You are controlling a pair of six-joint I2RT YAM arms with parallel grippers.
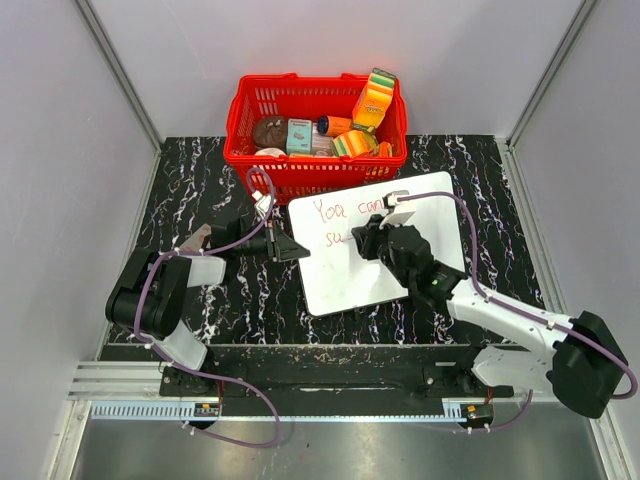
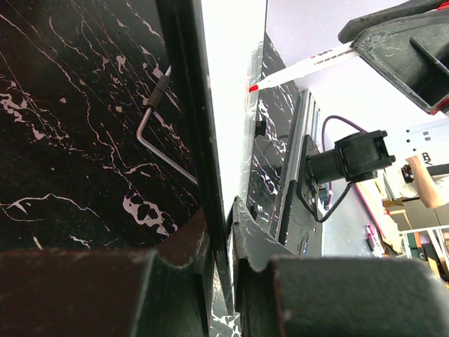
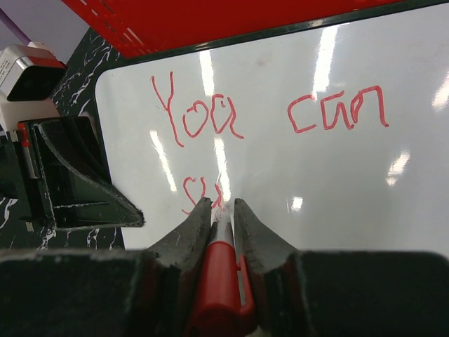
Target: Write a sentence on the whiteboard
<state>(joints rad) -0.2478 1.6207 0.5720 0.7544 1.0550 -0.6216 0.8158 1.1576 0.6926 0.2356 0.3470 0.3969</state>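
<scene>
- Top external view: a whiteboard (image 1: 345,285) is held up, tilted, over a dark marbled table (image 1: 200,190), turned a little askew. Its far edge is just beside a red basket (image 1: 320,172) of groceries.
- The left gripper (image 1: 296,248) pinches the whiteboard's left edge. The left wrist view shows its fingers drawn narrow on the thin rim, steadying it.
- The right gripper (image 3: 222,209) clamps a red marker (image 3: 219,277) between its fingers. The tip is down on the whiteboard at the second line.
- The sentence (image 3: 224,119) is in thin red handwriting. The first line reads "You can". The second line has only "su", and the marker tip sits at the end of it.
- Step in hand, as I judge it: writing the first word of the second line. The sentence looks under half done.
- The next move likely calls for small strokes to the right, with light, even pressure to keep the tip on the surface. The left grip should stop the whiteboard sliding.
- The whiteboard is glossy white with rounded corners and streaks of glare. There is bare room to the right of the marker and below it.
</scene>
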